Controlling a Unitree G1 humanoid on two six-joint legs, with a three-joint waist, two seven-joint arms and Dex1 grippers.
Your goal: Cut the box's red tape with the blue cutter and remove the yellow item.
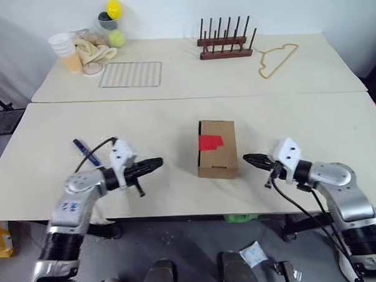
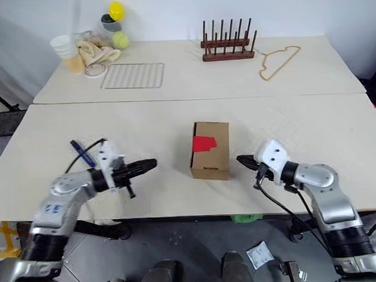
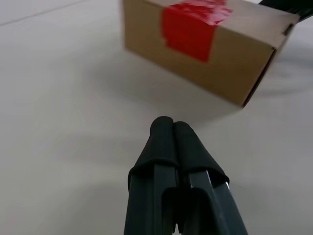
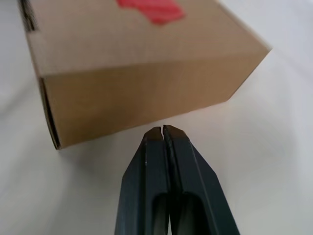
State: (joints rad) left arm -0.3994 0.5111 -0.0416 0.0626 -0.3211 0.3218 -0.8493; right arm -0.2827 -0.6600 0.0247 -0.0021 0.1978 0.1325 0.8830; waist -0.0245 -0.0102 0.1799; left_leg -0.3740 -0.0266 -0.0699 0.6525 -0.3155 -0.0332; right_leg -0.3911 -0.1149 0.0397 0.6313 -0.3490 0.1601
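A small brown cardboard box (image 1: 218, 149) lies closed on the near table, with red tape (image 1: 210, 142) across its top and left side. My left gripper (image 1: 158, 162) is shut with nothing in it and points at the box's left side, a short gap away. My right gripper (image 1: 247, 158) is shut and empty too, its tip close to the box's right side. The blue cutter (image 1: 87, 151) lies on the table behind my left arm. The yellow item is on the far table.
On the far table stand a wire rack (image 1: 131, 75), a wooden peg rack (image 1: 226, 39), a thin yellow hanger (image 1: 277, 58), and at the back left a cup (image 1: 65, 49), cloth, tape roll and small balls. The near table's front edge is just under my arms.
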